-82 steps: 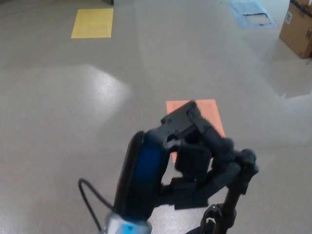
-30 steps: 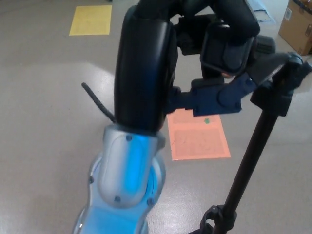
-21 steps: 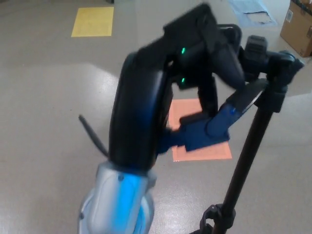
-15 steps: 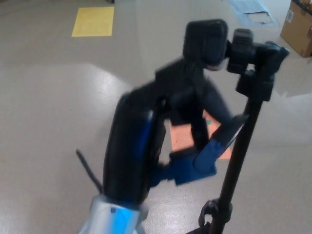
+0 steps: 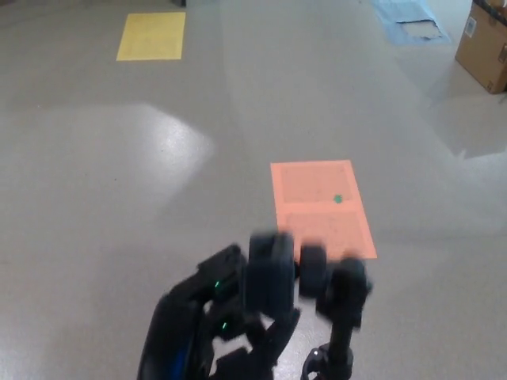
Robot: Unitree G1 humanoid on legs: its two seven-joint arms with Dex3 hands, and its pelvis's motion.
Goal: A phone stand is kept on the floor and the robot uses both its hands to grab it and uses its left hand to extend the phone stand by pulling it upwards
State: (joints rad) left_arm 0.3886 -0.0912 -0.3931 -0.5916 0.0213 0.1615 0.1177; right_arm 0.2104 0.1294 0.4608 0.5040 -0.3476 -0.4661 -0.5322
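Note:
In the head view, the black phone stand [image 5: 341, 297] rises from the bottom edge. Its head, a blurred black clamp with knobs, sits low just below the orange square. Only a short piece of its pole and a collar at the bottom edge show; the base is out of frame. My left hand [image 5: 238, 317] comes up from the bottom edge, black with small green lights, right beside the stand's head on its left. Motion blur hides whether the hand grips the head or only touches it. My right hand does not show.
An orange square [image 5: 321, 207] with a small green dot lies on the grey floor behind the stand. A yellow square [image 5: 151, 36] is at the far left, a blue sheet [image 5: 408, 20] at the far right, and a cardboard box [image 5: 483, 43] stands at the right edge.
My left hand and forearm have dropped from high in the picture to the bottom edge. The stand's head, up near the top half a second ago, now sits low beside the hand.

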